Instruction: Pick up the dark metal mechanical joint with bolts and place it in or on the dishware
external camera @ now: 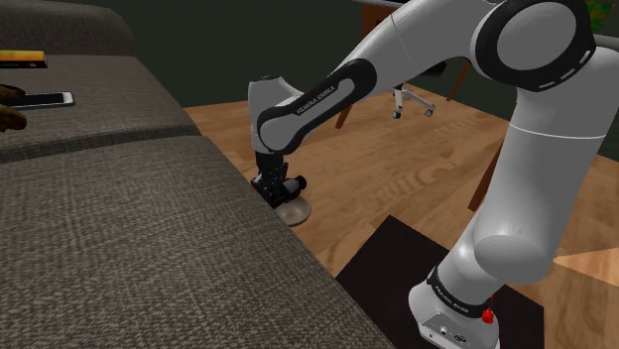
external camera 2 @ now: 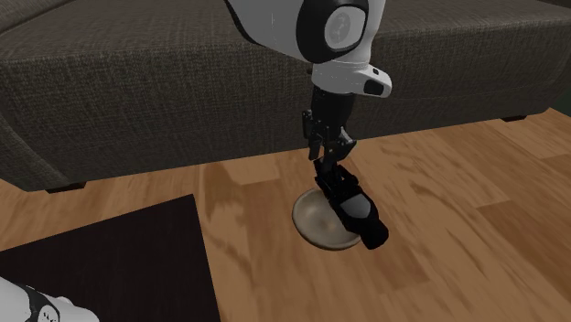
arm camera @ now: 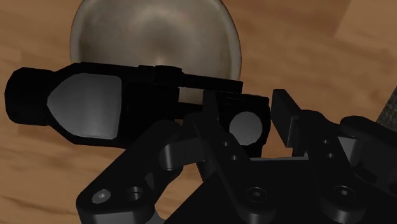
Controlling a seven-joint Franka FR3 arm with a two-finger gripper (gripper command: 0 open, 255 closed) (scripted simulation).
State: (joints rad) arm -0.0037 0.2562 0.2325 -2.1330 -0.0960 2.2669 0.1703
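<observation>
My black gripper points down beside the sofa front, shut on the dark mechanical joint. The joint hangs slanted from the fingers, its long end over the near rim of a shallow beige bowl on the wooden floor. In the wrist view the joint lies across the bowl, and its ringed end sits between the fingers of the gripper. A thin sliver of floor shows by one finger. In the shoulder view the gripper and joint hover just above the bowl.
A grey-brown sofa fills the shoulder view's left, with a phone on its far cushion. A dark rug lies under the stand, close to the bowl. A white office chair base stands farther off on the wooden floor.
</observation>
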